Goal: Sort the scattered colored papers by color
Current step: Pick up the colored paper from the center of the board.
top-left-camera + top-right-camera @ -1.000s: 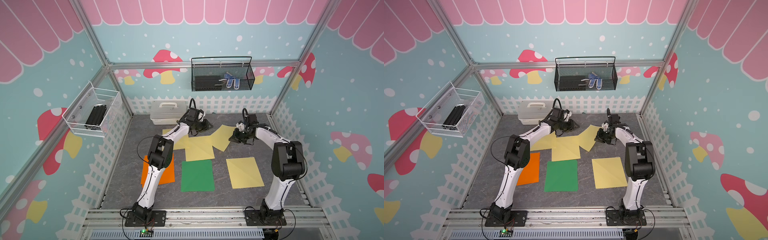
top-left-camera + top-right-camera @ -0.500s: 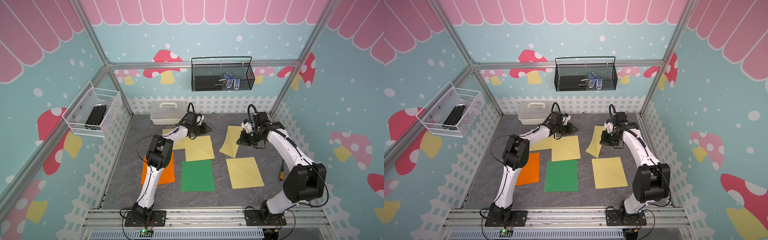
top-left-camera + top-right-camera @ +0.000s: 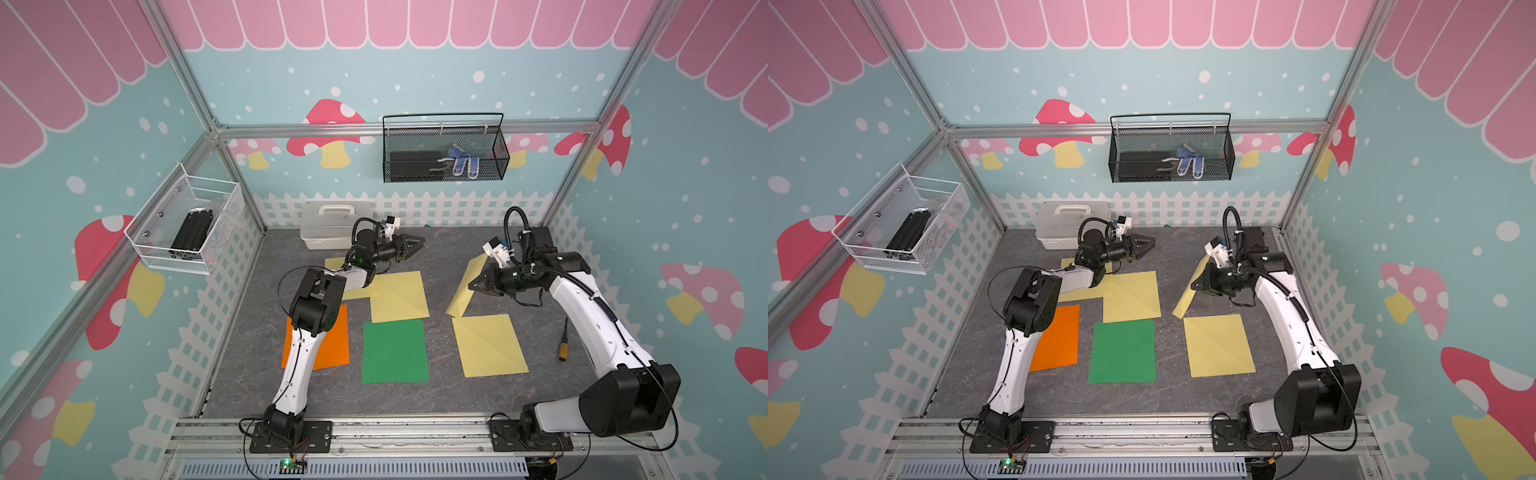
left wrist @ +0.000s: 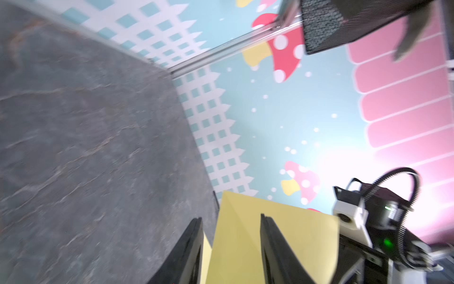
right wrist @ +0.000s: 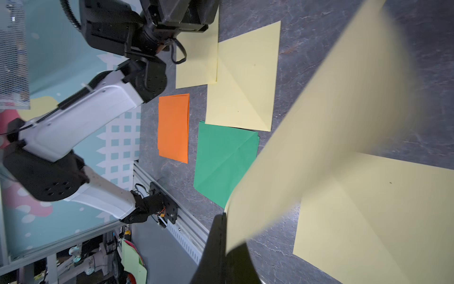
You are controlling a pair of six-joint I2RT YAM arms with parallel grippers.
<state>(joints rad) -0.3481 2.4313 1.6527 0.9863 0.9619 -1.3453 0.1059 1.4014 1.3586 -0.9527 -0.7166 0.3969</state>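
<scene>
Since the R arm held paper, we checked both top views first. The right gripper (image 3: pixel 471 286) was pinched shut on one edge of the lifted yellow sheet (image 3: pixel 461 295), which hung tilted right of centre. Its low corner sat close to the lone yellow sheet (image 3: pixel 489 345), flat at lower right of the mat (image 3: pixel 436 399); touching or not, we couldn't tell. The left gripper (image 3: pixel 417 242) sat at upper centre near the white box (image 3: pixel 332 226), jaws apart and empty. At centre lay the mid yellow sheet (image 3: pixel 398 296), w/ the back yellow sheet (image 3: pixel 334 264) partly under the L arm. The green sheet (image 3: pixel 395 351) lay just below, and the orange sheet (image 3: pixel 332 345) at left.

In the left wrist view, the left gripper (image 4: pixel 230 217) showed only air between its jaws, w/ the lifted yellow sheet (image 4: pixel 294 228) beyond.

In the right wrist view, the right gripper (image 5: pixel 228 236) clamped the lifted yellow sheet (image 5: pixel 331 123), which was bowed and blurred. The green sheet (image 5: pixel 226 159) looked like several layers.

We judged the paper v. light, thin and floppy, prob. slick on the mat and quick to crease. A flat sheet offers no lip, so an edge or corner seemed the place to grip.
</scene>
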